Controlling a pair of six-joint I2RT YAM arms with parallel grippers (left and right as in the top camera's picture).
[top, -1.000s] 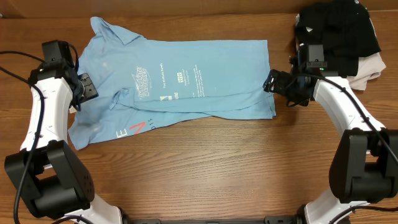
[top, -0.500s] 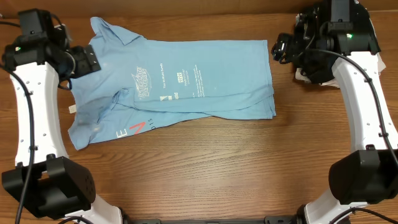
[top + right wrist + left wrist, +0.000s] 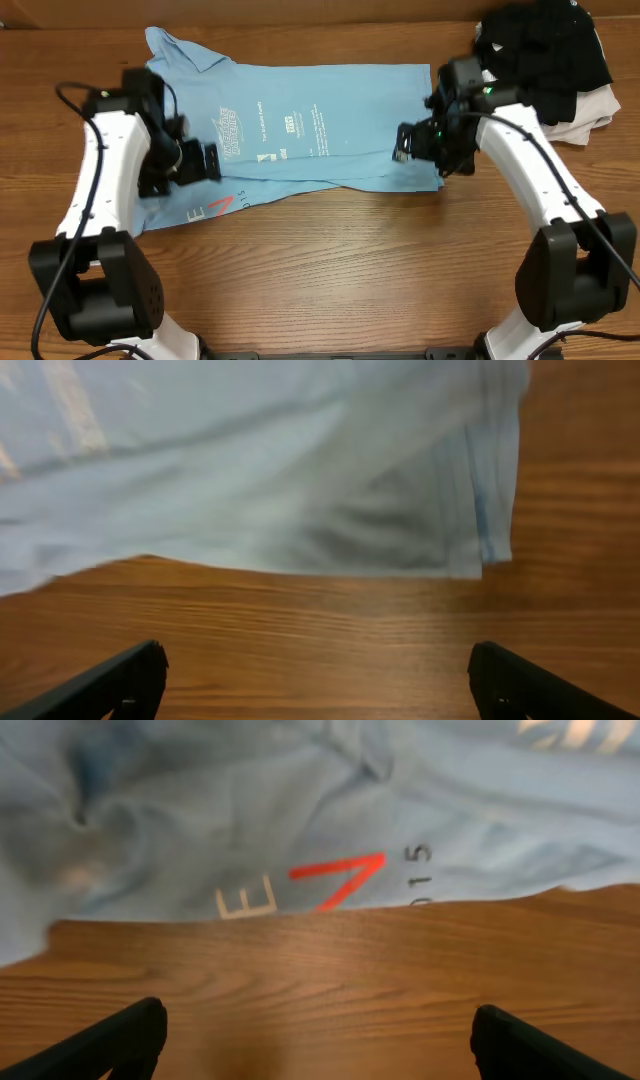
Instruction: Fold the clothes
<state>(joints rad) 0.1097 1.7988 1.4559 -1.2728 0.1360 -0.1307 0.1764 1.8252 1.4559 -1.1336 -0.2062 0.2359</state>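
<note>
The light blue T-shirt (image 3: 310, 120) lies spread across the wooden table, partly folded, with a sleeve at the back left and wrinkles along its front edge. My left gripper (image 3: 200, 162) hovers open over the shirt's front left part. In the left wrist view the shirt (image 3: 300, 810) and its red-and-white lettering (image 3: 335, 880) lie just beyond the open, empty left gripper (image 3: 318, 1015). My right gripper (image 3: 412, 143) hovers open over the shirt's front right corner. In the right wrist view that hem corner (image 3: 480, 510) lies just beyond the open, empty right gripper (image 3: 315, 652).
A heap of black garments (image 3: 545, 45) lies at the back right corner, with a white/beige garment (image 3: 590, 112) under it. Bare wooden table (image 3: 330, 270) runs along the front of the shirt.
Both arms have swung in from the outer back sides and now hover over the shirt's front edge. The shirt has not moved.
</note>
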